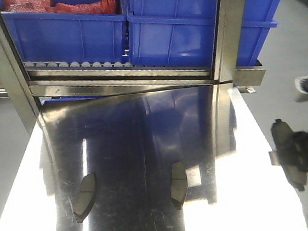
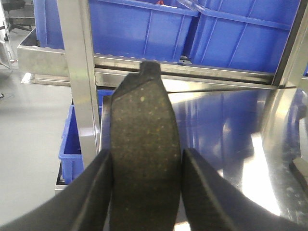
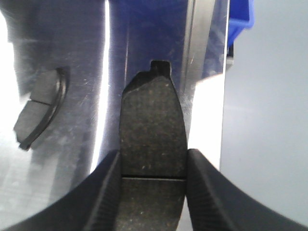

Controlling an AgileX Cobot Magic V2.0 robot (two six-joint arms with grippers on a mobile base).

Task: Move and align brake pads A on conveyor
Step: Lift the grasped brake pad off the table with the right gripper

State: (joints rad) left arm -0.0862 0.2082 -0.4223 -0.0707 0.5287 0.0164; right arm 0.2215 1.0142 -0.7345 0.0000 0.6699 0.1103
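One brake pad is gripped in the left jaws, a second pad in the right jaws; a third pad and a fourth pad are seen apart on the tabletop.

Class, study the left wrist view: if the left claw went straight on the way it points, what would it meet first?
The brake pad held in the left claw would likely meet the steel rack rail first, with blue bins behind it; depth is hard to judge.
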